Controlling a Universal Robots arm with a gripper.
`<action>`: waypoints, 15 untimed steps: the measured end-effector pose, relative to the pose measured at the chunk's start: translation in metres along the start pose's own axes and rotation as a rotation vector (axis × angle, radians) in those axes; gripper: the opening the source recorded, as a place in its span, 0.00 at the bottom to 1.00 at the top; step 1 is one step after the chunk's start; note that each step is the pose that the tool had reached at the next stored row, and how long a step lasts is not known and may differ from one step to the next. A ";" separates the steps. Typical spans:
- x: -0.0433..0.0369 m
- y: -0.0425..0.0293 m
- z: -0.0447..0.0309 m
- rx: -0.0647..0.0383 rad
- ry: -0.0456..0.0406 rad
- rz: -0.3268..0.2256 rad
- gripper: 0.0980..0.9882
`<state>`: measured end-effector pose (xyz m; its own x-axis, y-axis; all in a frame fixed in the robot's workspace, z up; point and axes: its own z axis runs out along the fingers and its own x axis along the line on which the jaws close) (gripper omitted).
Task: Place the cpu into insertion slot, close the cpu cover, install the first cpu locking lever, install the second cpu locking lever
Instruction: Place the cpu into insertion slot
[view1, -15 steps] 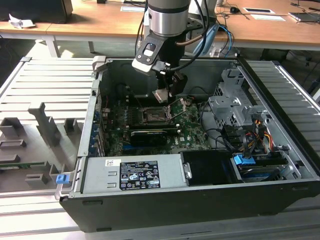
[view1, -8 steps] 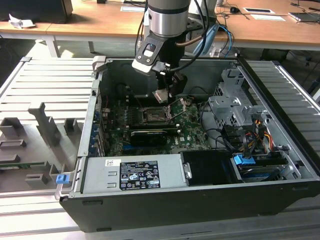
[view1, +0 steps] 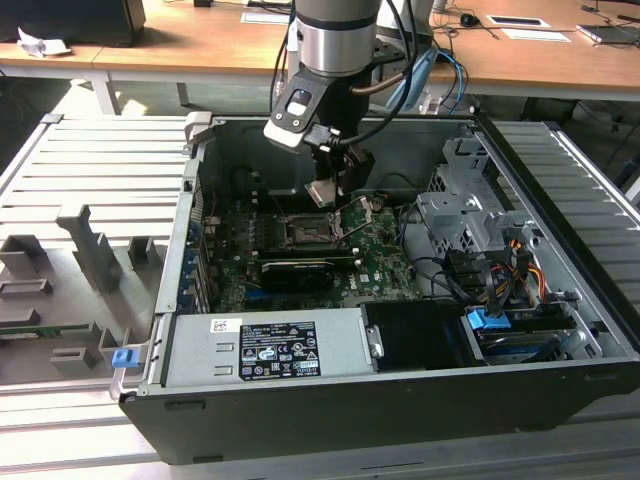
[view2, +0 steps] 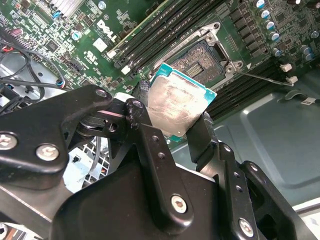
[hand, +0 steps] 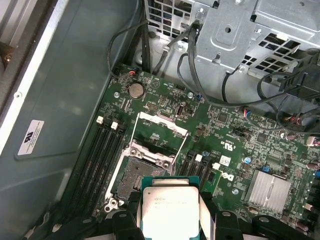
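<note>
Over board (hand: 225, 135), near slot (hand: 142, 177): cpu (hand: 170, 210) pinched by edges in gripper (view2: 174, 112), held flat for seating; cover (hand: 161, 122) open.

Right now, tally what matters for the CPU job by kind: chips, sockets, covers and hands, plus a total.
cpu: 1, gripped in the hand
insertion slot: 1, empty
cpu cover: 1, open
hand: 1
Total: 4
</note>
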<state>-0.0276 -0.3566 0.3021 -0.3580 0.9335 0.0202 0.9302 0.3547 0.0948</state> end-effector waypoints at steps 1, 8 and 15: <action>0.0000 0.0000 0.0002 0.000 0.0000 0.000 0.50; 0.0000 -0.0002 0.0015 0.000 -0.0002 0.002 0.50; -0.0001 -0.0003 0.0031 0.000 -0.0003 0.004 0.50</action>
<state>-0.0276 -0.3566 0.2990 -0.3547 0.9348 0.0202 0.9314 0.3514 0.0948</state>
